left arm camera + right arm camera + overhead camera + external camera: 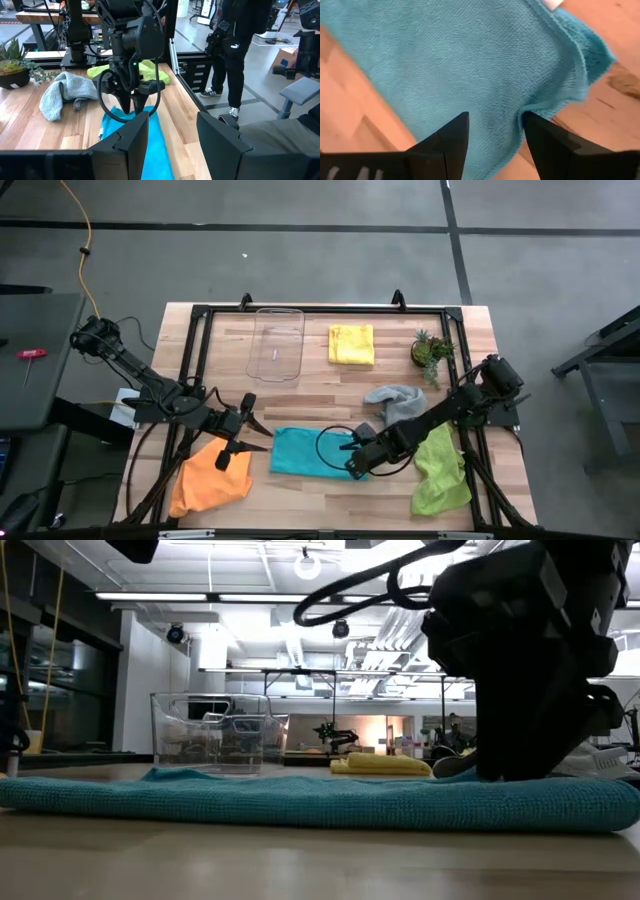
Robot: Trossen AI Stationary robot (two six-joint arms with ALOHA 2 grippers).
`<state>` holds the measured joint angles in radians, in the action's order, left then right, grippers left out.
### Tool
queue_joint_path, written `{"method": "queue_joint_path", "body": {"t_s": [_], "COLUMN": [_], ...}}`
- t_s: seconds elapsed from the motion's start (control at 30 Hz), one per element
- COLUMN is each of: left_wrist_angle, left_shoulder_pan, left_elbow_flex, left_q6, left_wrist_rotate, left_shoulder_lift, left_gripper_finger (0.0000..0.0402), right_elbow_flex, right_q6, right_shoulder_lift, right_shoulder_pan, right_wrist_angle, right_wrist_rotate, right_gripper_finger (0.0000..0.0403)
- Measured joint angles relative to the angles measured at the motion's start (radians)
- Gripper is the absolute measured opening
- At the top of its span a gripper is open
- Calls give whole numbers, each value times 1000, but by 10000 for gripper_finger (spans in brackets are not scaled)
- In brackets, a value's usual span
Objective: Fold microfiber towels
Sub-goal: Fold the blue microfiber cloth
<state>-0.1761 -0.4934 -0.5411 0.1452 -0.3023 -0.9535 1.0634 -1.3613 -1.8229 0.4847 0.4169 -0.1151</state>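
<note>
- The right gripper (352, 463) stands low over the near right corner of the teal-blue towel (305, 452), which lies flat near the table's front edge; its fingers (451, 137) are parted with cloth in the gap between them, and nothing is pinched yet.
- The left gripper (247, 442) hangs just off the towel's left edge, above the orange towel (207, 481), jaws apart and empty.
- Judged from this, the fold of the teal-blue towel is being set up: the next move calls for the right gripper alone to close on the towel.
- The yellow towel (351, 344) already lies folded at the back beside the clear tray (277, 343); the grey towel (396, 400) and lime green towel (441, 470) wait crumpled on the right, near the potted plant (431, 350).
- Only the left wrist view shows a person (240, 45) standing beyond the table; the low view shows the towel's edge lying flush on the wood.
</note>
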Motion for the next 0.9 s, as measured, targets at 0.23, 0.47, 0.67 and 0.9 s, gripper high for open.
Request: {"method": "queue_joint_path", "body": {"t_s": [0.23,0.47,0.67,0.9], "left_wrist_angle": [0,0,0,0], "left_shoulder_pan": [0,0,0,0], "left_elbow_flex": [0,0,0,0], "left_q6": [0,0,0,0], "left_wrist_rotate": [0,0,0,0], "left_shoulder_lift": [0,0,0,0], "left_gripper_finger": [159,159,159,159], "right_elbow_flex": [0,0,0,2], "right_q6": [0,-11,-11,-11], "right_shoulder_lift": [0,0,0,-17], "right_shoulder_pan": [0,0,0,0], "right_wrist_angle": [36,83,64,25], "right_wrist_rotate": [-13,-24,-24,-25], "right_gripper_finger": [181,181,181,181]}}
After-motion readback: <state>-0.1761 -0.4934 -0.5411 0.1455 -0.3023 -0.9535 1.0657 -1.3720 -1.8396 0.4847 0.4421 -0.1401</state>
